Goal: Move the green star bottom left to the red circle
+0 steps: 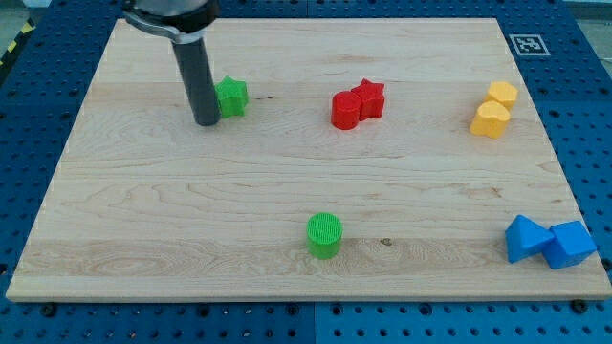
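The green star [231,96] lies on the wooden board in the upper left part of the view. My tip [206,121] stands just left of it, touching or nearly touching its left side. The red circle [345,110] lies right of centre near the top, pressed against a red star [370,98] on its right. The green star is well to the left of the red circle.
A green circle [324,235] sits at bottom centre. Two yellow blocks [494,108] sit together at upper right. Two blue blocks [547,242] sit together at the bottom right corner. The board's edge [287,300] runs along the bottom.
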